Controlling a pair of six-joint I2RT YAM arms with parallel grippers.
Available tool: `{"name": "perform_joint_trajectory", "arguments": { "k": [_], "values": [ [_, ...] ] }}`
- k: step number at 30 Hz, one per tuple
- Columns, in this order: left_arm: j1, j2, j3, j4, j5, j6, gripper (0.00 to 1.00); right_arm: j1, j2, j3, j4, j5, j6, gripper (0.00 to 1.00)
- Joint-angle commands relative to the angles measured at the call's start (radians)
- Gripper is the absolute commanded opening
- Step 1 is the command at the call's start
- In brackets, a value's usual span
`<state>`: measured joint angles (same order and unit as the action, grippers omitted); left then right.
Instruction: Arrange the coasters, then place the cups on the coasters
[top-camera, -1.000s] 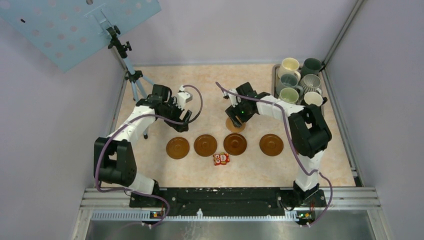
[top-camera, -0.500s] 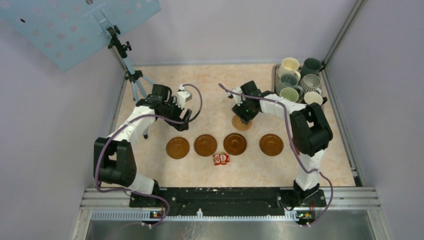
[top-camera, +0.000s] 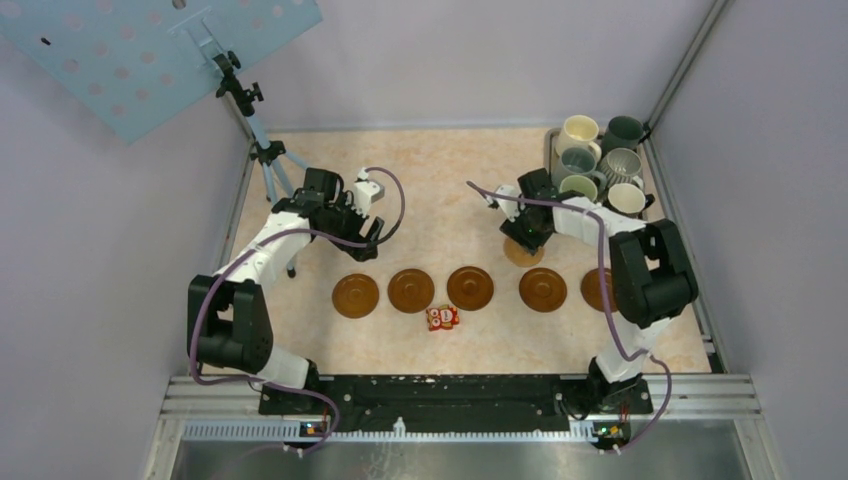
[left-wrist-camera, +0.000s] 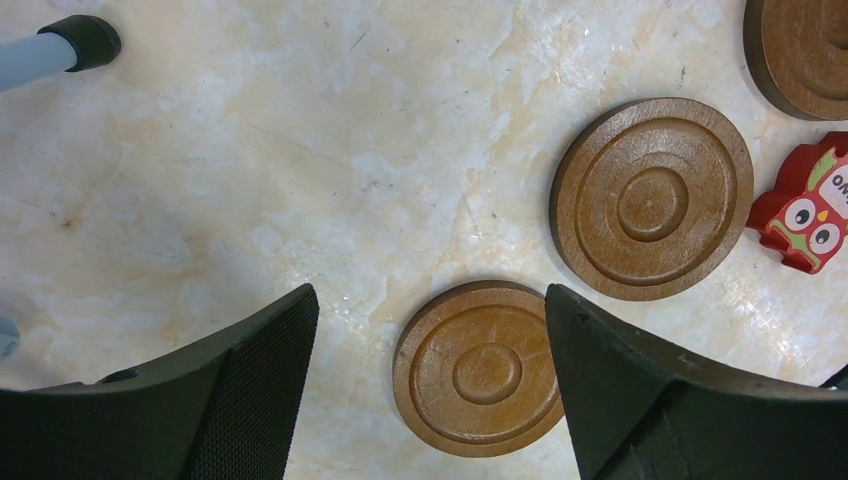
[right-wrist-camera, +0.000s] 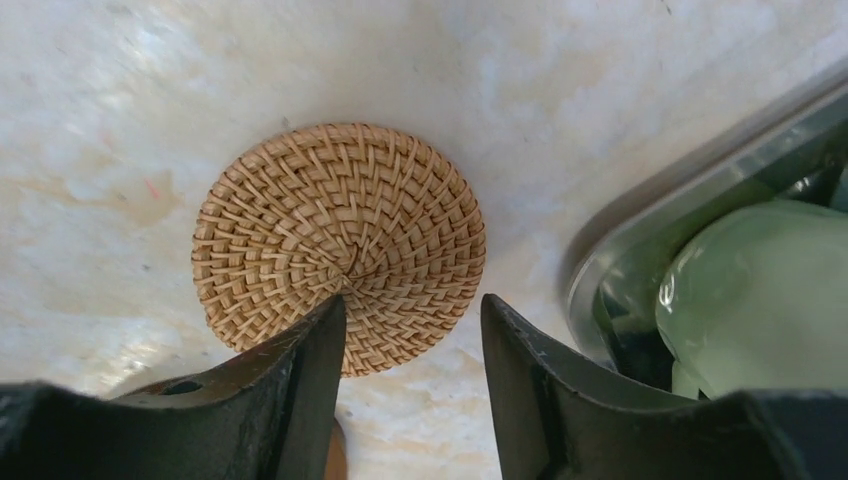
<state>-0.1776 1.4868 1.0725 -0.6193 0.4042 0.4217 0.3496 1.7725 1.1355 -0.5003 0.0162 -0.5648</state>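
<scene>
Three brown wooden coasters (top-camera: 411, 290) and a fourth (top-camera: 543, 289) lie in a row; a fifth (top-camera: 595, 290) peeks out from behind my right arm. My left gripper (top-camera: 365, 238) hovers open over the leftmost one (left-wrist-camera: 480, 368), which shows between its fingers, not touched. My right gripper (top-camera: 524, 240) is open over a woven round coaster (right-wrist-camera: 338, 235) lying flat on the table; its left fingertip (right-wrist-camera: 325, 330) overlaps the coaster's near edge. Several cups (top-camera: 578, 132) stand packed in a metal tray (top-camera: 549, 140) at the back right. A pale green cup (right-wrist-camera: 770, 290) shows beside my right finger.
A red-and-white owl packet (top-camera: 442, 318) lies just in front of the coaster row. A small tripod (top-camera: 262, 150) stands at the back left, its foot (left-wrist-camera: 85, 40) near my left gripper. The tray rim (right-wrist-camera: 680, 190) is close to my right gripper.
My right gripper moved right toward the tray, and the woven coaster slid along beneath it. Its jaws narrowed. The left arm stayed still.
</scene>
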Motion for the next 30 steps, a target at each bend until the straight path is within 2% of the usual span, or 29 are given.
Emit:
{"name": "perform_joint_trajectory", "arguments": {
  "k": [1, 22, 30],
  "values": [
    [0.003, -0.022, -0.012, 0.035, 0.017, 0.016, 0.89, -0.047, -0.033, -0.051, -0.023, 0.083, -0.1, 0.5],
    [0.003, -0.02, -0.016, 0.039, 0.024, 0.018, 0.89, -0.224, -0.101, -0.097, -0.02, 0.114, -0.298, 0.42],
    [0.003, -0.014, -0.007, 0.036, 0.023, 0.019, 0.89, -0.297, -0.109, -0.109, -0.016, 0.12, -0.348, 0.34]
  ]
}}
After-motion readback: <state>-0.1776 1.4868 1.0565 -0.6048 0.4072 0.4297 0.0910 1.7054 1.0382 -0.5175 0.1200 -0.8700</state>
